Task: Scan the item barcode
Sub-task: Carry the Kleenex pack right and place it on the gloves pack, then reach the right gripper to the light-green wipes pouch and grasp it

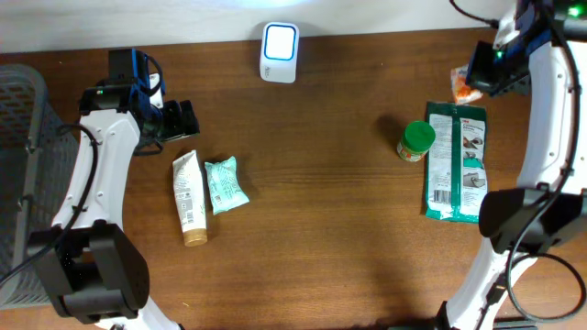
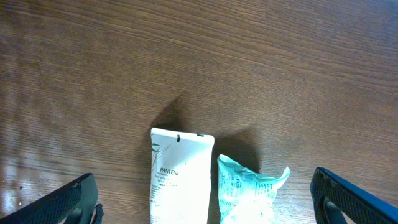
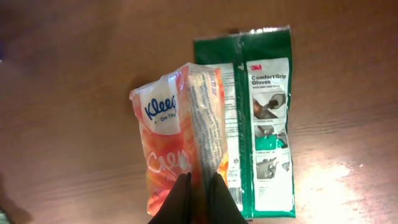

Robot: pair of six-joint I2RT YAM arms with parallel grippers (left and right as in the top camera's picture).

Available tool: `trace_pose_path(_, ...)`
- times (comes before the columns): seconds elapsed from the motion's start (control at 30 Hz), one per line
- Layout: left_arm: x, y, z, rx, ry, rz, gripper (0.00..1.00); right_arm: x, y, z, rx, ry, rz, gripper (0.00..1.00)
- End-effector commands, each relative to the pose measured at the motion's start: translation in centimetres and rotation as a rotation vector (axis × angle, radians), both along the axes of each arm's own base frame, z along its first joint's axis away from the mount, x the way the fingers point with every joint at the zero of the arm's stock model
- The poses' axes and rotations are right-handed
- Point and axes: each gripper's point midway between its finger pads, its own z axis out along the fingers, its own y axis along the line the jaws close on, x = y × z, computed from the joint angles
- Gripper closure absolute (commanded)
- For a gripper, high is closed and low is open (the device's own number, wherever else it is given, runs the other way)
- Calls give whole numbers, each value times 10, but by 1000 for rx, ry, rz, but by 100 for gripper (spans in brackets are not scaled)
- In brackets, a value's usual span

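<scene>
1. Right gripper was shut tight, its two dark fingers pinching the near end of a Kleenex tissue pack along the folded seam.
2. That orange-and-white pack hung from the fingers, clear of the table, with its printed side panel turned up toward the wrist camera.
3. Below and just past the pack lay a green 3M gloves packet, flat on the wood; in the wrist view the tissue pack overlapped its left edge.
4. From overhead, a small jar with a green lid stood just beside the long edge of the gloves packet, on the side toward the middle of the table.
5. Farther along the back edge, near the centre of the table, sat the white scanner with its face lit blue, well apart from the held pack.
6. Left gripper stood wide open and held nothing; its fingers showed at the two lower corners of the wrist view, above the table.
7. Between those fingers, lower down, lay a white Pantene tube and a teal crinkled packet, side by side on the wood.
8. At the far left edge of the overhead view stood a grey solid-sided bin, beyond the left arm.
</scene>
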Motion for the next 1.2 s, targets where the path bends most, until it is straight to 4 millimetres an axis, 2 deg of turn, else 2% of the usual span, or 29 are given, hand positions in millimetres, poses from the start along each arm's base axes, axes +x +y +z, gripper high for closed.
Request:
trace_pose_path(0.0,2,1,8,5,-20,0,1,-13,-6,-58,12,166,-21,96)
trace_pose_path(0.1,2,1,8,5,-20,0,1,-33,-11,-111,-17,298,-28,96)
trace_pose_path(0.17,2,1,8,5,-20,0,1,-43,-12,-134,-24,346,-28,96)
trace_pose_path(0.27,2,1,8,5,-20,0,1,-40,-12,-137,-24,333,-29,95)
trace_pose_path(0.33,2,1,8,5,-20,0,1,-40,-12,-137,-22,333,-29,77)
trace_pose_path(0.37,2,1,8,5,-20,0,1,-39,-12,-137,-23,329,-29,63)
trace_pose_path(0.4,2,1,8,5,-20,0,1,-37,-13,-137,-24,322,-29,57)
trace_pose_path(0.43,2,1,8,5,-20,0,1,-33,-13,-132,-23,305,-29,55)
trace_pose_path(0.5,2,1,8,5,-20,0,1,-17,-1,-109,38,226,27,53)
trace_pose_path(0.53,2,1,8,5,-20,0,1,-6,16,-86,106,156,102,49)
trace_pose_path(0.57,2,1,8,5,-20,0,1,3,35,-53,157,80,174,46)
trace_pose_path(0.63,2,1,8,5,-20,0,1,9,60,-14,152,2,236,44)
trace_pose_path(0.67,2,1,8,5,-20,0,1,12,83,4,155,-42,290,44)
trace_pose_path(0.7,2,2,8,5,-20,3,1,14,111,12,165,-64,350,43)
trace_pose_path(0.8,2,2,8,5,-20,2,1,3,171,1,193,-18,469,37)
trace_pose_path(0.83,2,2,8,5,-20,2,1,-5,198,-10,197,17,528,32)
trace_pose_path(0.87,2,2,8,5,-20,2,1,-11,215,-21,200,47,566,32)
trace_pose_path(0.9,2,2,8,5,-20,2,1,-23,239,-40,215,105,580,32)
trace_pose_path(1.03,2,2,8,5,-20,2,1,-37,291,-77,297,138,669,32)
trace_pose_path(1.07,2,2,8,5,-20,2,1,-37,316,-87,336,110,709,32)
trace_pose_path(1.13,3,2,8,4,-24,2,1,-34,338,-87,349,56,759,33)
trace_pose_path(1.17,8,2,11,3,-49,1,1,-33,356,-84,351,9,800,33)
